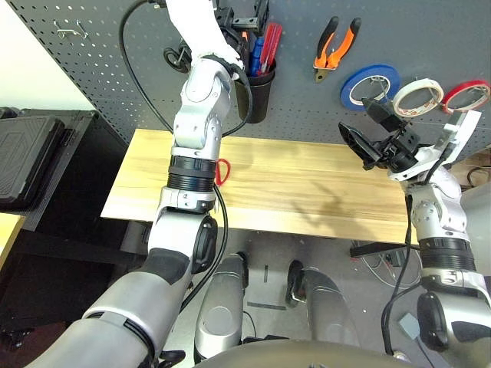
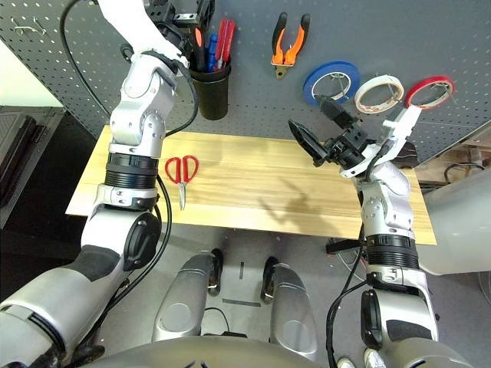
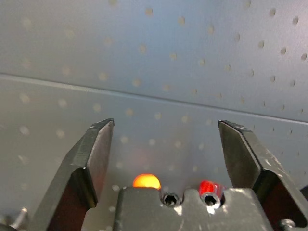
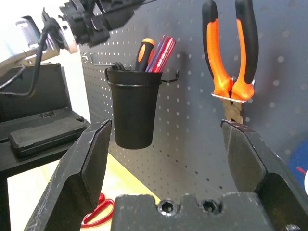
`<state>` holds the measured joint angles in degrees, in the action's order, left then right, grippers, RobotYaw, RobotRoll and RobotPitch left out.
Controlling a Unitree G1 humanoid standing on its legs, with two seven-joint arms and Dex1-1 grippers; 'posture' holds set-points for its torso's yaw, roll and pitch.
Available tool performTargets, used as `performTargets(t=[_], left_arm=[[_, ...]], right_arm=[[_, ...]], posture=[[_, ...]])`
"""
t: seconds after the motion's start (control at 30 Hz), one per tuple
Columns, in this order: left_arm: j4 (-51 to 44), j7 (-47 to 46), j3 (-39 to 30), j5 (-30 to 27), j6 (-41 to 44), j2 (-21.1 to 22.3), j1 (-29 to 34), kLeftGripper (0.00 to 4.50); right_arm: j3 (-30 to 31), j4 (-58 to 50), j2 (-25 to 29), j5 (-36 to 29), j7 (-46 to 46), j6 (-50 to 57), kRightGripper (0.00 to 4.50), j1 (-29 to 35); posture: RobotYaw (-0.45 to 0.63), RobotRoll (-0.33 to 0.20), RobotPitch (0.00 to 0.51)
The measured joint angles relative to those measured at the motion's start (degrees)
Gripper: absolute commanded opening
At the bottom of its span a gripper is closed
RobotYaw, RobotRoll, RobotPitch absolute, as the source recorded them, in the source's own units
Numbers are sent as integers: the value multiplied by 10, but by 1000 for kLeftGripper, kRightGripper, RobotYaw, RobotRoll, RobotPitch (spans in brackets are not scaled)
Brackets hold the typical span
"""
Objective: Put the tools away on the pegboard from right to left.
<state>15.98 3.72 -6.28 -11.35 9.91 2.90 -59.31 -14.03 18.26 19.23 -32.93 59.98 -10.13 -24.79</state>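
On the dark pegboard (image 1: 307,31) hang the orange-and-black pliers (image 1: 336,47) and, further right, the white tape ring (image 1: 418,96). The black-handled screwdriver with the orange end (image 4: 144,53) stands in the black cup (image 1: 257,96). My left gripper (image 3: 166,124) is raised just above that cup, close to the board, open with nothing between its fingers. The red-handled scissors (image 2: 182,170) lie on the wooden bench beside my left forearm. My right gripper (image 2: 307,113) hovers open and empty over the bench's right part, below the tape rings.
A blue tape ring (image 1: 370,86) and a red tape ring (image 1: 466,95) hang either side of the white one. Red and blue handles also stand in the cup. A black case (image 1: 31,153) sits left of the bench (image 1: 307,192). A wire hook (image 1: 73,31) is at the board's upper left.
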Motion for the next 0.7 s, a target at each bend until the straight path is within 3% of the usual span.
performTargets(t=[0.3, 0.53, 0.7], left_arm=[[-171, 2, -6, -7, 93, 51, 57, 4475], [-376, 14, 8, -15, 211, 91, 198, 4475], [-456, 8, 25, -16, 280, 94, 301, 4475]], right_arm=[[40, 15, -1, 25, 9, 8, 4500, -2], [80, 14, 12, 61, 20, 35, 4500, 30], [120, 22, 20, 118, 13, 38, 4500, 31]], posture=[[269, 0, 176], [321, 0, 196], [354, 0, 207]])
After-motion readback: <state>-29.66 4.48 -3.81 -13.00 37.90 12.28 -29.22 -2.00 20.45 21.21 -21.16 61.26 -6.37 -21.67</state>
